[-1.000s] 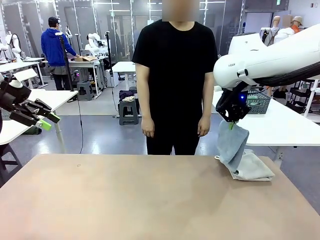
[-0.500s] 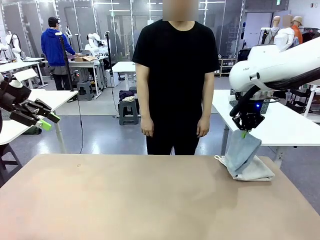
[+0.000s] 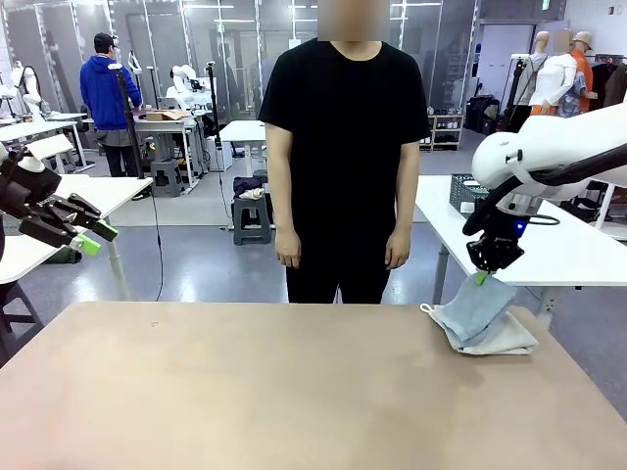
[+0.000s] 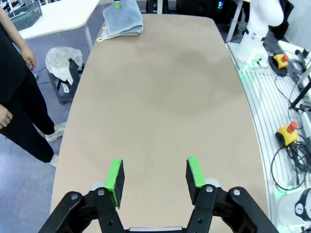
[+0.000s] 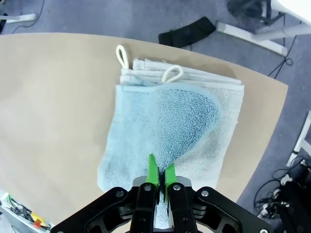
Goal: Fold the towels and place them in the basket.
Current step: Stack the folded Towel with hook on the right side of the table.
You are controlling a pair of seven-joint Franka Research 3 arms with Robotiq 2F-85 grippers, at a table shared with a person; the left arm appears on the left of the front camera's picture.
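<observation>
On the table's far right, a light blue towel (image 3: pixel 476 307) droops onto a folded off-white towel (image 3: pixel 502 339). My right gripper (image 3: pixel 481 277) is shut on the blue towel's upper edge, just above the stack. In the right wrist view the blue towel (image 5: pixel 160 127) covers most of the off-white towel (image 5: pixel 204 77), whose hanging loops show, and the right gripper (image 5: pixel 158 178) pinches the blue cloth. My left gripper (image 3: pixel 86 235) hangs open and empty off the table's left side. Its view shows the left gripper (image 4: pixel 154 174) over bare tabletop. The dark basket (image 3: pixel 466 192) stands on the white side table.
A person in black (image 3: pixel 343 157) stands at the far edge, hands down. The white side table (image 3: pixel 549 245) lies beyond the right corner. A stool with a white heap (image 4: pixel 62 60) stands on the floor beside the table. Cables and stop buttons (image 4: pixel 286 133) lie off the near side.
My right gripper has dropped and swung right with the blue towel, which now drapes over the off-white towel. The left arm and the person have not moved.
</observation>
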